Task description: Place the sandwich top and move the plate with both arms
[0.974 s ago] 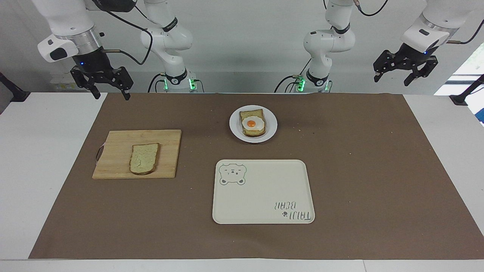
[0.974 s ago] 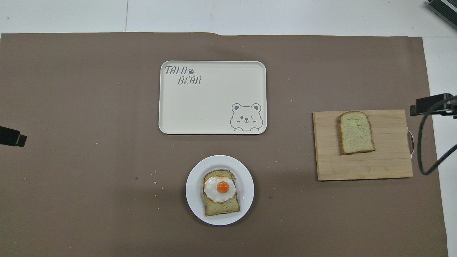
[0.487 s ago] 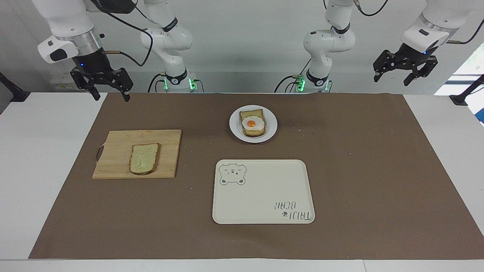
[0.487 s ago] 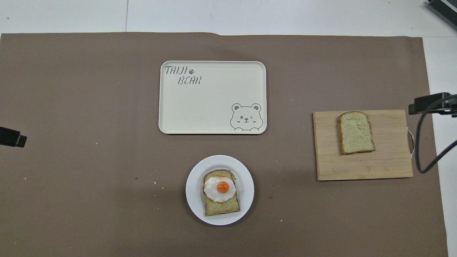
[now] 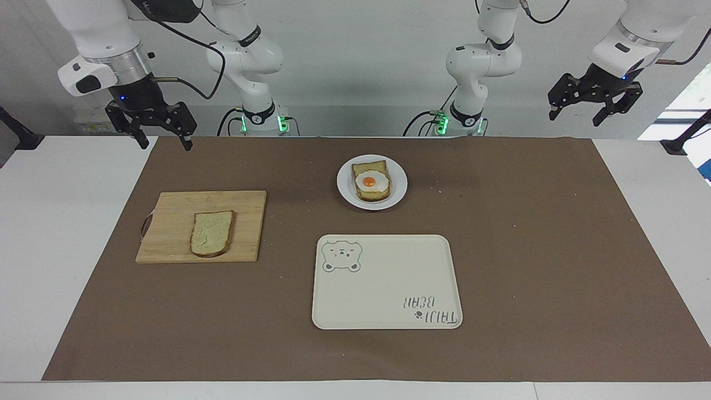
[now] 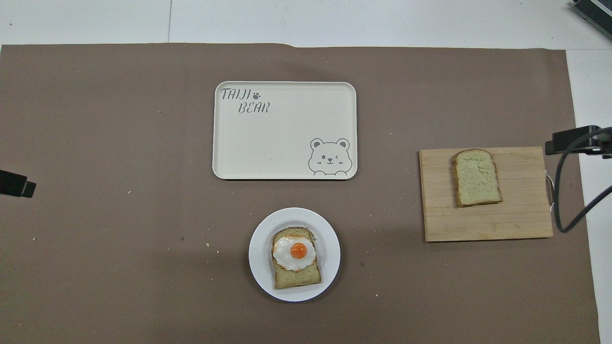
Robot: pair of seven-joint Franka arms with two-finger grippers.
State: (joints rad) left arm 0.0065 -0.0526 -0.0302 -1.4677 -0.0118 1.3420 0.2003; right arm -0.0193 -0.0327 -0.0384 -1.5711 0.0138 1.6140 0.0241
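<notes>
On the cutting board [image 5: 183, 208], toward the right arm's end of the table, the sandwich top [image 5: 211, 233] lay flat, untouched. Relative to that board, the plate [image 5: 345, 191] sat nearer the robots and toward the left arm's end, carrying a bread slice [image 5: 371, 191] with a fried egg [image 5: 371, 181] on it. Farther from the robots than the plate lay the tray [image 5: 389, 278], also toward the left arm's end from the board. All rested on a brown mat [image 5: 527, 250]. Over the mat's edge near the board hung the right gripper [image 5: 165, 144], fingers apart and holding nothing. Well apart from the board, the left gripper [image 5: 577, 115] hung at the left arm's end, fingers likewise apart, empty.
</notes>
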